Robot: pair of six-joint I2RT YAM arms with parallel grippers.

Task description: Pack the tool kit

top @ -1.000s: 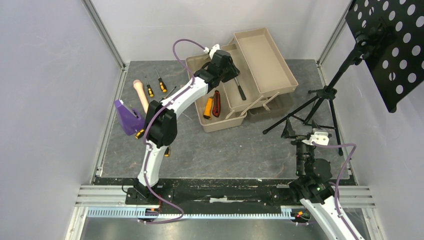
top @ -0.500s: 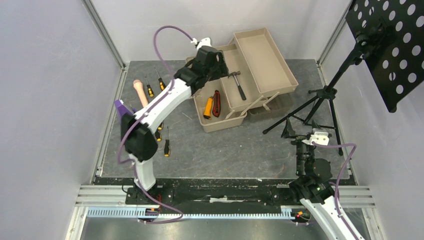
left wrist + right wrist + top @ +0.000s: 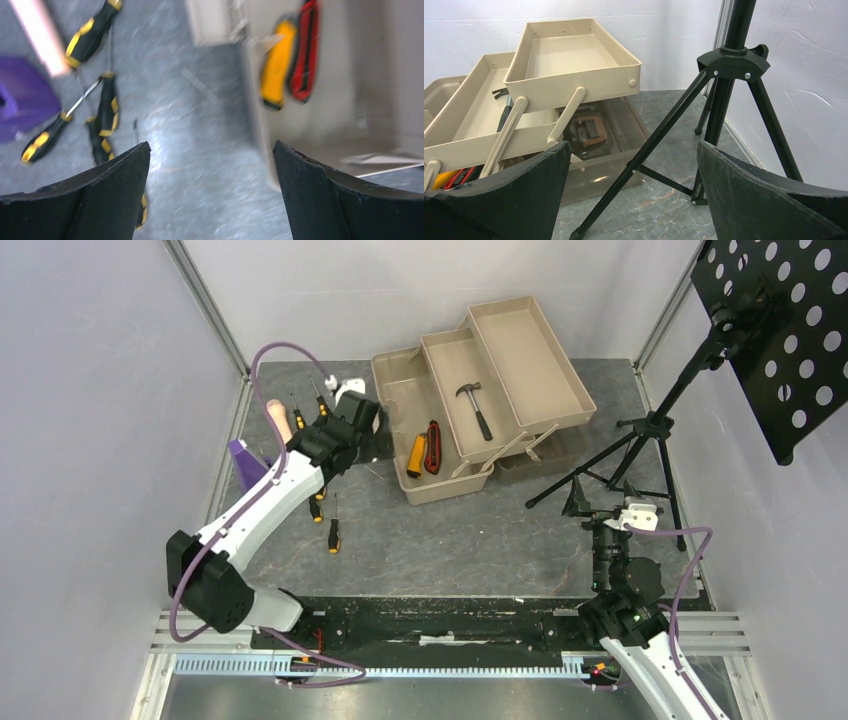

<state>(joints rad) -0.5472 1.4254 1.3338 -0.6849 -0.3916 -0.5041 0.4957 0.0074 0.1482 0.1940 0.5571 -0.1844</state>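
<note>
**Top view:** L arm has swung off the toolbox [image 3: 445, 490]. The left gripper [image 3: 372, 440] now hangs over the table [image 3: 450, 540] just beside the box, nr the loose screwdrivers [image 3: 334, 530]. The hammer [image 3: 473, 408] lies free in the mid tray, prob. just let go there. The utility knife [image 3: 433, 446] sits in the lower tray.

**L wrist view:** blurred, so the arm is prob. on the move. Jaws spread wide, nothing between them. Screwdrivers lie ahead to the left, knife in its tray to the right.

**R wrist view:** right gripper [image 3: 631, 150] is fully spread and empty, same as before, facing the trays and a tripod [image 3: 724, 100].

Hammer looks packed, so the screwdrivers are likely next.
</note>
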